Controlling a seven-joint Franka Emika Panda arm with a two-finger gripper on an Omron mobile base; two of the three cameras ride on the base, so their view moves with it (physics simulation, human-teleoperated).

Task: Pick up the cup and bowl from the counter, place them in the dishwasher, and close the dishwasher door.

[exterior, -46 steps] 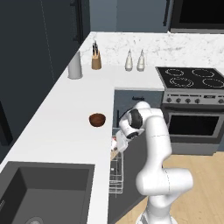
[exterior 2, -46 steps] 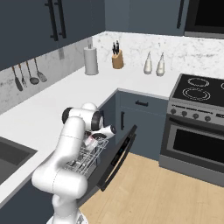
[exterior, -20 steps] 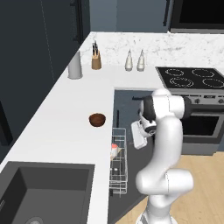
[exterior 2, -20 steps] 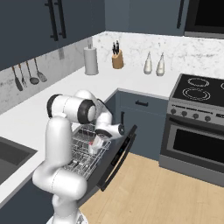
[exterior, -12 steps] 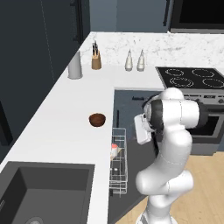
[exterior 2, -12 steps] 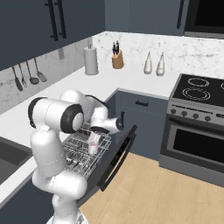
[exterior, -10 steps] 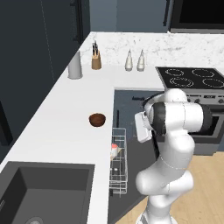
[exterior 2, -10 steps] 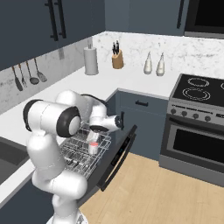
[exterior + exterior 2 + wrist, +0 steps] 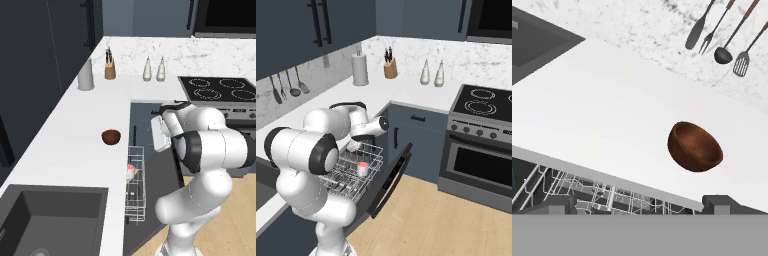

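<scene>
You will find no text, label, brand, number or sign that can be read in these pictures. The knobs on the front of the stove point(image 9: 483, 126) are too small for you to tell if they carry any marks.
</scene>
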